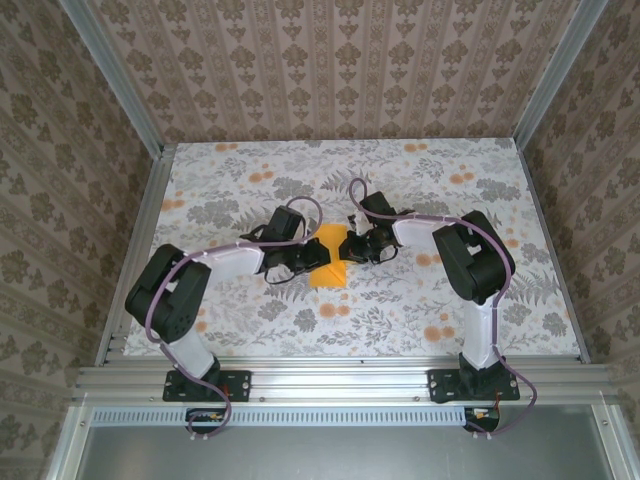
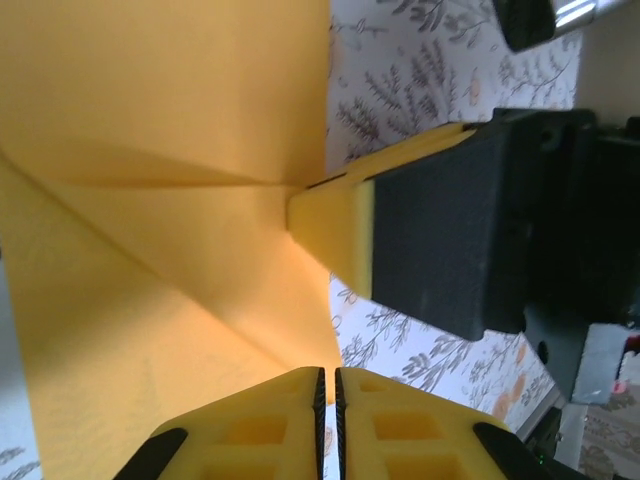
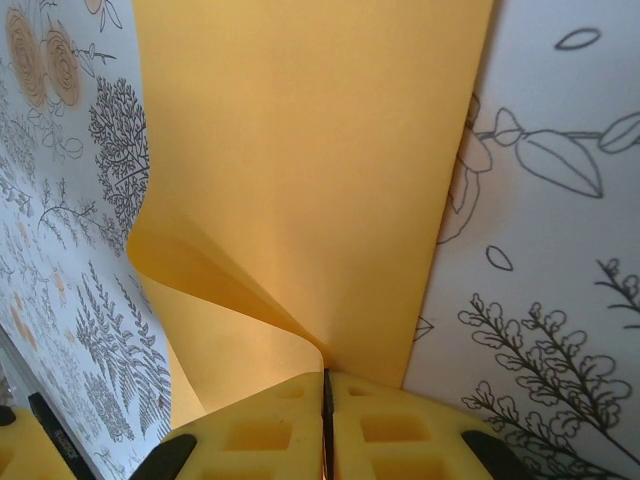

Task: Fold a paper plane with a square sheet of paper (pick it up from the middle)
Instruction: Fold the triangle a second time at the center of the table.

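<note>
top external: arms bent inward, left claw (image 1: 303, 259) above the paper, right claw (image 1: 353, 246) tight on it

The square sheet of paper (image 1: 330, 258) is plain orange-yellow and partly folded into a roughly rectangular strip near the middle of the tabletop (image 1: 250, 330). Straight creases run diagonally across it and meet near one edge. One layer lifts in a soft curve. Only the right claw (image 3: 325, 378) pinches an edge.
</note>
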